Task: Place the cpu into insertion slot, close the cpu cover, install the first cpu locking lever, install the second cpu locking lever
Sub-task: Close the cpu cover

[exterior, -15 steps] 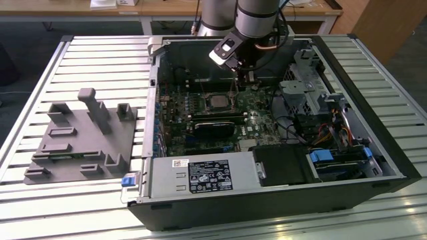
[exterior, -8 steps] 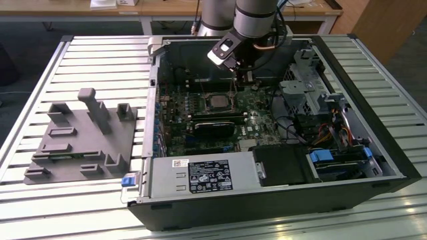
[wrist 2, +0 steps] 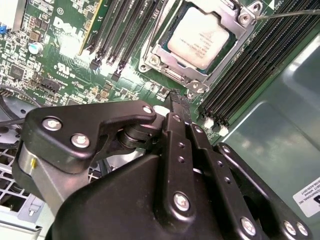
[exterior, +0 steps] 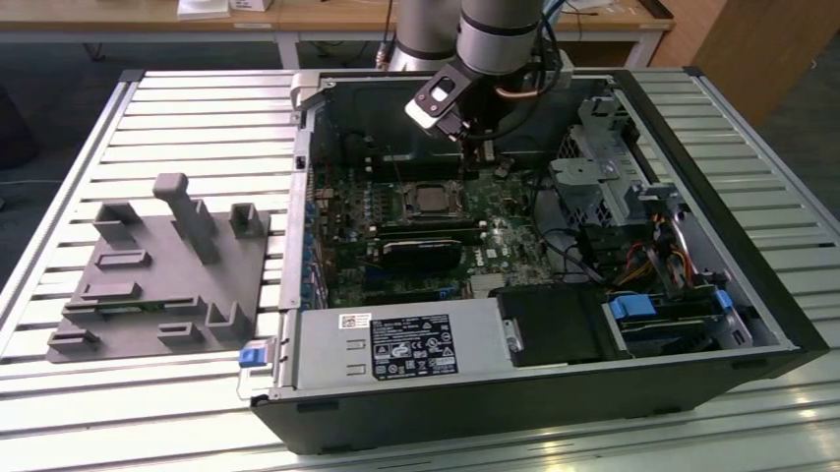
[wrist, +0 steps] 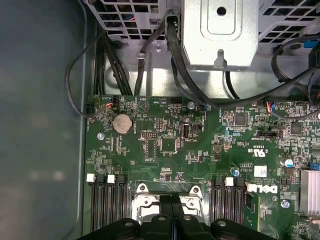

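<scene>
The cpu (wrist 2: 200, 36), a square chip with a silvery-grey top, sits in the insertion slot (exterior: 427, 200) on the green motherboard. The cpu cover (wrist 2: 165, 54), a silvery frame, lies flat around the chip. A thin metal lever rod (wrist 2: 285, 13) runs off from one corner of the frame. My gripper (wrist 2: 178, 100) hangs just above the board beside the socket, fingers pressed together with nothing between them. In the first wrist view the gripper (wrist: 170, 201) hides part of the socket. In the exterior view the gripper (exterior: 481, 162) is just behind the socket inside the case.
The open computer case (exterior: 735, 295) walls in the board. Memory slots (wrist 2: 250, 65) flank the socket. A black card (exterior: 420, 246), a power supply (exterior: 393, 344), a drive cage (exterior: 591, 187) and cables (wrist: 150, 50) crowd the case. A grey fixture block (exterior: 157, 275) sits at the exterior view's left.
</scene>
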You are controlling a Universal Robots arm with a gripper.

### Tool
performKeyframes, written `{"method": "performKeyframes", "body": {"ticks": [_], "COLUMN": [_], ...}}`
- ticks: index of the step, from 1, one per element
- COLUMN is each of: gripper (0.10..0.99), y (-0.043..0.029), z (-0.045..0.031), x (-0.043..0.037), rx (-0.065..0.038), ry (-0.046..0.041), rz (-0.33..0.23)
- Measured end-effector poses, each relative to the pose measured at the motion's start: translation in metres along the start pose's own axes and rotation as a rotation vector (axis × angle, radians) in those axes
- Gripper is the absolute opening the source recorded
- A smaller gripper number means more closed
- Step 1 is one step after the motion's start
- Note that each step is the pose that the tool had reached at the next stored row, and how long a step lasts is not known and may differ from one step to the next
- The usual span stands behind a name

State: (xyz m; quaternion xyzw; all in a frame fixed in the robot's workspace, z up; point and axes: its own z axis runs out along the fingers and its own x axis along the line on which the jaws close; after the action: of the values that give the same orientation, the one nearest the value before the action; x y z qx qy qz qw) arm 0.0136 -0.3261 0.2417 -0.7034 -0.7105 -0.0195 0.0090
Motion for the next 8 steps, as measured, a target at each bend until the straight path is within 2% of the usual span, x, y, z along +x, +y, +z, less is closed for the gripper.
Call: {"method": "performKeyframes", "body": {"ticks": [5, 7, 8], "gripper": [0.106, 0.106, 0.106], "y": [-0.0029, -0.0065, -0.0107], "z": [0.0021, 0.0031, 0.0038], "x": [-0.0012, -0.0013, -0.0013], "rx": [0.0, 0.0, 0.0], "ry": [0.0, -0.0001, -0.0001], "rz": [0.0, 0.0, 0.0]}}
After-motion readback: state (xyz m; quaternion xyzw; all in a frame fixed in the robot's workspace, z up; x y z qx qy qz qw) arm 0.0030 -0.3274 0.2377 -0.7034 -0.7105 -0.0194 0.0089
